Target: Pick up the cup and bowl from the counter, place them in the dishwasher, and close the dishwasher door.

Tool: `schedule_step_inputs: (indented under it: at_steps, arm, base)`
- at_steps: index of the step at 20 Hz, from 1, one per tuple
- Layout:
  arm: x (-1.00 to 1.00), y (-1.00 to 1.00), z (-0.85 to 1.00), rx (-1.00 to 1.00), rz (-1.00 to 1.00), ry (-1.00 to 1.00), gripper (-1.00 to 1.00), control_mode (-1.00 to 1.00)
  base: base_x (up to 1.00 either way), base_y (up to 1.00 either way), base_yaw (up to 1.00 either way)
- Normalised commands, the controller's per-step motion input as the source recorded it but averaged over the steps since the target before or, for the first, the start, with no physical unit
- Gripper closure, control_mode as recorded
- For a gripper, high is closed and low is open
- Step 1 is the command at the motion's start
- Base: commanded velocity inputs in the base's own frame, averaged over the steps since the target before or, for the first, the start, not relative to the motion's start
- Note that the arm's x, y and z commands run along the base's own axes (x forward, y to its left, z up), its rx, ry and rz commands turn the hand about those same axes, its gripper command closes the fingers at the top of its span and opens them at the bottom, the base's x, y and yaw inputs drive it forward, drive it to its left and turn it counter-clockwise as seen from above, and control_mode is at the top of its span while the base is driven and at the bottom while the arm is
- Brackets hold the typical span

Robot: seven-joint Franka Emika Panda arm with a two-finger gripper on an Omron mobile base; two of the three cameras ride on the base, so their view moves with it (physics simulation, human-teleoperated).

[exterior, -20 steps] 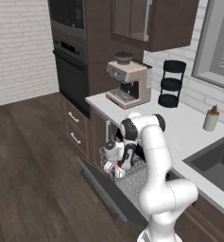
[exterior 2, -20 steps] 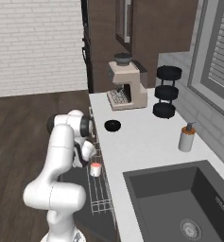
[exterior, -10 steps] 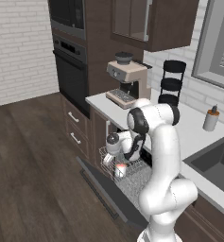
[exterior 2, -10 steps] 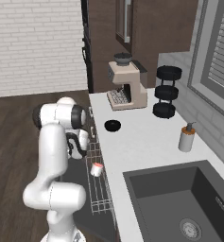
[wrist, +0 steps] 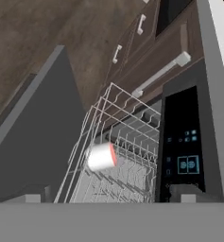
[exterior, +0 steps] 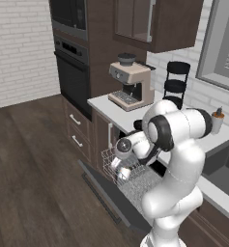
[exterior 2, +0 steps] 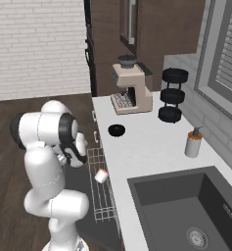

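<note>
The cup [wrist: 101, 156] lies on its side in the wire rack [wrist: 127, 142], well beyond the fingertips [wrist: 37, 193]. The rack sits over the dishwasher door [wrist: 42, 127], which lies folded down flat to one side of the fingers; the control strip [wrist: 182, 142] runs along the other side, with the counter [exterior 2: 137, 147] above it. On the counter the bowl [exterior 2: 116, 130] rests, well apart from the fingers, before the coffee machine [exterior 2: 131, 90]. The tiered stand [exterior 2: 172, 95] is beside that machine, the soap bottle [exterior 2: 192, 143] nearer the sink [exterior 2: 181, 211].
</note>
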Motion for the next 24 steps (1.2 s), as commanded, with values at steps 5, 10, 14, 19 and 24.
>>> schedule_step_inputs:
  at_steps: [5,10,14,19,24]
  arm:
    - [-0.11,0.00,1.00,0.00,0.00,0.00,-1.00,-1.00]
    - [0.00,0.00,1.00,0.00,0.00,0.00,-1.00,-1.00]
    - [0.00,0.00,1.00,0.00,0.00,0.00,-1.00,-1.00]
    - [0.01,0.00,1.00,0.00,0.00,0.07,-1.00,-1.00]
    - [0.20,-0.01,1.00,0.00,-0.03,0.21,-1.00,-1.00]
  base:
    - [0.00,0.00,0.00]
    - [0.00,0.00,0.00]
    - [0.00,0.00,0.00]
    - [0.00,0.00,0.00]
    - [0.00,0.00,0.00]
